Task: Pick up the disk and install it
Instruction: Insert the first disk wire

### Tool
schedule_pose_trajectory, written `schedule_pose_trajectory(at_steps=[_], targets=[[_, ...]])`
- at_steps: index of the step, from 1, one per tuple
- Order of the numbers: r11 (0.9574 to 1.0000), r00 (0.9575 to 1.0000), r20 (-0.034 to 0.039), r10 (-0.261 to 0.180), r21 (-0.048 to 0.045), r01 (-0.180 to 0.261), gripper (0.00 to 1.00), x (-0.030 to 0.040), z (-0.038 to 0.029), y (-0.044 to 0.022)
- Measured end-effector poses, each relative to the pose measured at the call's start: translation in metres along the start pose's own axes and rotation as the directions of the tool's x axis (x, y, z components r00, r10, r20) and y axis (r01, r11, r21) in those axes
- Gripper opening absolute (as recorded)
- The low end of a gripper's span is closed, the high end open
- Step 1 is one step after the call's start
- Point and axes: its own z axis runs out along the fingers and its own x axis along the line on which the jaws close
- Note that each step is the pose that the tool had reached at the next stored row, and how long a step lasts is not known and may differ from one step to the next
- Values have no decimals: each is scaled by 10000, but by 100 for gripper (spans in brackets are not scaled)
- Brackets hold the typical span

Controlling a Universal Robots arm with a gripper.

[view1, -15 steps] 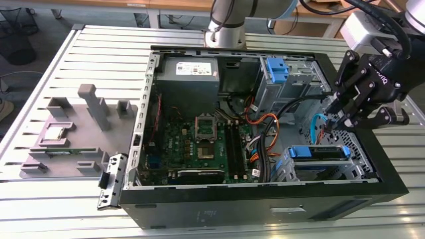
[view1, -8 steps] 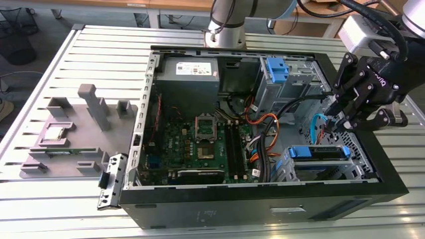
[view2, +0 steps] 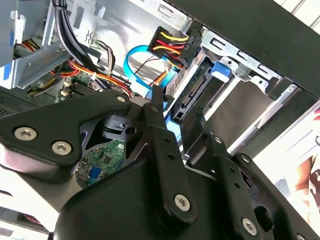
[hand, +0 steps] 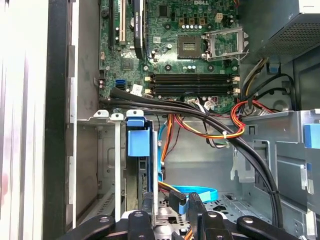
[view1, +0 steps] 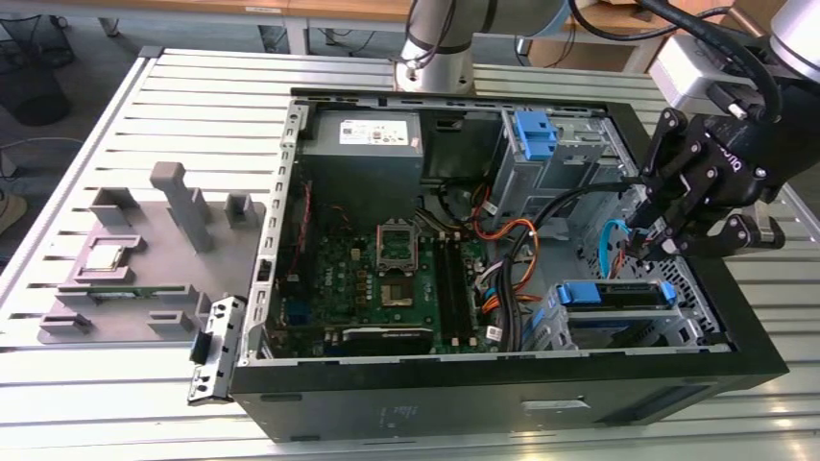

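Note:
The disk [view1: 615, 294], silver in its bright blue carrier, sits in the lower drive bay at the front corner of the open computer case [view1: 513, 394]. The first wrist view looks along its blue carrier handle [hand: 137, 142]; the second wrist view shows its connector edge [view2: 192, 95]. My gripper [view1: 644, 245] hangs just above the disk's connector end. Its fingers [view2: 160, 135] are open around the plug of a blue data cable [view2: 136, 62], with the plug [hand: 177, 200] between them in the first wrist view. A black power plug [view2: 172, 44] with yellow and red wires hangs beside the disk's ports.
Inside the case lie the motherboard [view1: 384, 279], a grey power supply [view1: 363, 144] and a thick black cable bundle [hand: 200, 112]. An upper bay holds another blue carrier [view1: 532, 134]. A grey fixture tray [view1: 129, 259] with small parts sits on the slatted table at the exterior view's left.

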Motion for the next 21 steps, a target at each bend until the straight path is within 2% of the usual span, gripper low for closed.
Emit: schedule_pose_trajectory(at_steps=[7,13,17,21], targets=[[10000,10000,-16,1,3,-1,42,0,11,-1],[10000,10000,-75,5,6,-5,42,0,21,-1],[10000,9999,-147,10,8,-10,42,1,27,-2],[10000,9999,-151,11,8,-10,42,0,26,-1]])
